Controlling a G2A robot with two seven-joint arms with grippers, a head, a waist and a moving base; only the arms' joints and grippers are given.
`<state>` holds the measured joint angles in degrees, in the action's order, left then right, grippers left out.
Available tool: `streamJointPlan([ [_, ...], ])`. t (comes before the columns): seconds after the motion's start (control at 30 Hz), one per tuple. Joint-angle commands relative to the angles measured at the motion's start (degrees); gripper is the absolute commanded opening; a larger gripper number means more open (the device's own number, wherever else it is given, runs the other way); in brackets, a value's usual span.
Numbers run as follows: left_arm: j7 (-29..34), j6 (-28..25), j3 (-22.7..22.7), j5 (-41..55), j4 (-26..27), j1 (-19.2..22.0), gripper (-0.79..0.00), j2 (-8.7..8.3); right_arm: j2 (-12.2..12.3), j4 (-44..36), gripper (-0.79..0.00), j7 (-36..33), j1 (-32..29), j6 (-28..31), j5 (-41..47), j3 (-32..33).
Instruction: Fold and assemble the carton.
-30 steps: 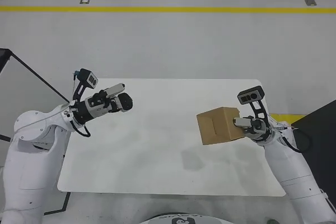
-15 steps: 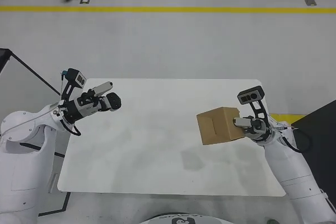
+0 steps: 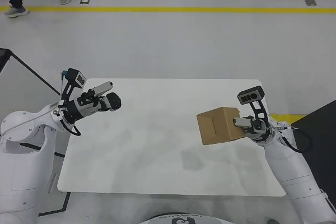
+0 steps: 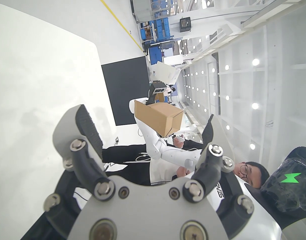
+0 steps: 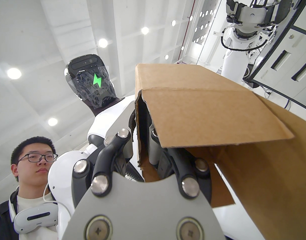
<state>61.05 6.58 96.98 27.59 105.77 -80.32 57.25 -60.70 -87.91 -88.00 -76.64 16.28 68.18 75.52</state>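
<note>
1. The white table (image 3: 157,140) has rounded corners and lies between the two arms. Its bare top takes up the middle of the top view.
2. The carton (image 3: 217,125) is a brown cardboard box, already squared into a box shape. It hangs over the right-hand part of the table, close to that edge. It is lifted clear of the surface and tilted slightly, and its shadow falls on the tabletop below it, nearer the robot. The left wrist view shows the carton (image 4: 155,117) far across the table, with one end open and the flaps there loose.
3. One flap (image 5: 213,118) at the carton's open end is folded partway across the opening, and its free edge sticks out past the side wall. A second, lower flap hangs loose beneath it.
4. The right gripper (image 3: 242,124) is at the carton's right end, by the table's right edge. In its own wrist view the right gripper (image 5: 140,146) is clamped on the edge of a side wall, with one finger inside the box and the other outside it, so it carries the carton.
5. The left gripper (image 3: 113,94) is above the table's far left corner, well apart from the carton and pointing towards it. Its jaws are spread wide with nothing between them, and the ribbed pads (image 4: 89,126) are bare.
</note>
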Motion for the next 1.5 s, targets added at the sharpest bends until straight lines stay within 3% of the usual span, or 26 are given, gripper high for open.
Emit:
streamJointPlan([
  [0.0,0.0,0.0,0.0,0.0,0.0,0.0,0.0,0.0,0.0,0.0,-0.785,0.0,0.0,0.0,0.0,0.0],
  [0.1,0.0,0.0,0.0,0.0,0.0,0.0,0.0,0.0,0.2,-1.3,-0.785,2.0,0.9,0.3,-4.4,1.1],
  [0.3,0.0,0.0,0.0,0.0,0.0,0.0,0.0,0.0,1.9,-5.3,-0.785,3.2,7.9,2.0,-29.0,6.4],
  [0.47,0.0,0.0,0.0,0.0,0.0,0.0,0.0,0.0,2.9,-12.4,-0.785,4.4,13.2,4.4,-52.2,6.3],
  [0.57,0.0,0.0,0.0,0.0,0.0,0.0,0.0,0.0,3.0,-14.6,-0.785,6.0,14.6,6.0,-57.1,5.1],
  [1.0,0.0,0.0,0.0,0.0,0.0,0.0,0.0,0.0,3.0,-14.7,-0.785,6.4,14.5,6.0,-57.2,5.1],
  [1.07,0.0,0.0,0.0,0.0,0.0,0.0,0.0,0.0,3.1,-17.0,-0.785,7.7,14.7,7.7,-61.1,4.5],
  [1.27,0.0,0.0,0.0,0.0,0.0,0.0,0.0,0.0,4.1,-21.7,-0.785,10.2,20.2,10.2,-78.0,-5.6],
  [1.47,0.0,0.0,0.0,0.0,0.0,0.0,0.0,0.0,5.2,-19.3,-0.785,13.1,27.6,13.1,-88.4,-19.3],
])
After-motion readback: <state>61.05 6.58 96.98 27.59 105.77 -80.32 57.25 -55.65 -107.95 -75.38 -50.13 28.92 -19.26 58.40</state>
